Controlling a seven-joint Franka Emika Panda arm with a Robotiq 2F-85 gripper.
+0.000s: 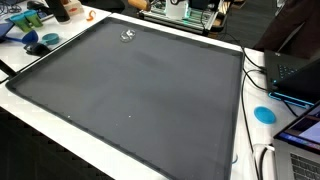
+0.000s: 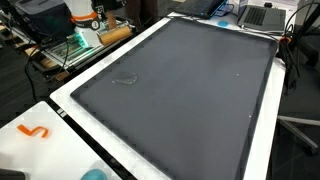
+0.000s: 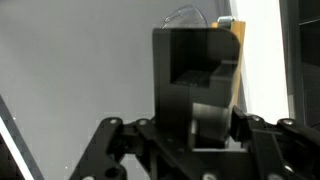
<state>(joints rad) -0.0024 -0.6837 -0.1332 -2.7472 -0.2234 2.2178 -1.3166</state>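
Observation:
Only the wrist view shows my gripper (image 3: 196, 112); neither exterior view has it or the arm in frame. Its black linkages spread along the bottom edge. A dark box-shaped block (image 3: 190, 60) with a tan side fills the space between the jaws, which appear shut on it. A grey rounded part (image 3: 208, 118) sits low on the block, against the right-hand finger. The fingertips are hidden in the dark. Far below lies a large dark mat (image 1: 140, 90) (image 2: 190, 90). A small clear object (image 1: 128, 36) (image 2: 125, 80) rests on it and shows above the block (image 3: 190, 14).
The mat covers most of a white table (image 1: 60, 130) (image 2: 50, 140). Blue items (image 1: 35, 40) and clutter stand at one corner. Laptops (image 1: 295, 70) (image 2: 262, 14), cables and a blue disc (image 1: 264, 114) line another side. An orange squiggle (image 2: 34, 131) lies on the white edge.

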